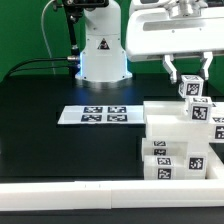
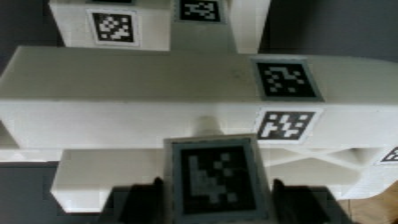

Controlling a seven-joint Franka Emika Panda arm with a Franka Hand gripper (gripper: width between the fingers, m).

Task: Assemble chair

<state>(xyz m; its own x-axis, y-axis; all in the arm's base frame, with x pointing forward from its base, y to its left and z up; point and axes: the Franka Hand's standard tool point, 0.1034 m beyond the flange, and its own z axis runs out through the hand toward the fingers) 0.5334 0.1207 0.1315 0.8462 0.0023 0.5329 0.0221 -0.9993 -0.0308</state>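
The tool (image 1: 187,82) grips a small tagged cube (image 2: 219,176) above the blocky chair (image 1: 180,140).

The exterior view stands off the arm, raised, looking down across the black table (image 1: 40,110) toward the robot base (image 1: 102,50) at twelve o'clock; the marker board (image 1: 97,115) lies near centre and the chair (image 1: 180,140) at four o'clock. The wrist view sits very close, looking past the gripper (image 2: 214,195) at six o'clock onto the tagged white blocks. Both views share the chair's upper blocks and the gripper
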